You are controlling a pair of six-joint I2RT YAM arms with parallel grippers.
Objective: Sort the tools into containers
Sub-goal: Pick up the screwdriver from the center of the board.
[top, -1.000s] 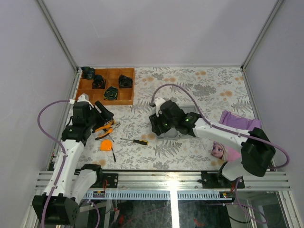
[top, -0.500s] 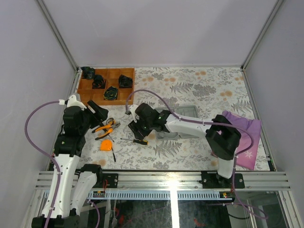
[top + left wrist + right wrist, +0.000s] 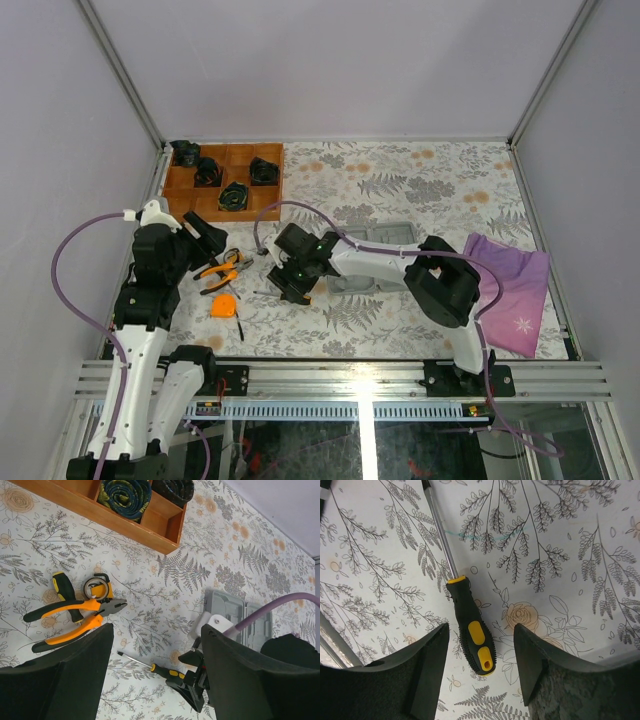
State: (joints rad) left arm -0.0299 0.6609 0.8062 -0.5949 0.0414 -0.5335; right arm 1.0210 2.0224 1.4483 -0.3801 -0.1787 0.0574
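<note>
Right claw [image 3: 479, 680] seen open, nothing held, poised over handle of screwdriver [image 3: 471, 637] laid flat on worktop [image 3: 560, 530], near grey case [image 3: 395, 235]. Risk judged: handle lay skewed between fingers, so could be rolled or squeezed out on closing. Left claw [image 3: 155, 680] open, empty, near pliers [image 3: 75, 615].

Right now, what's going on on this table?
Tool sorting is under way. The right claw is open, straddling the handle of the screwdriver, not yet gripping it. The left claw hangs open near the pliers. The grey case lies open nearby.
</note>
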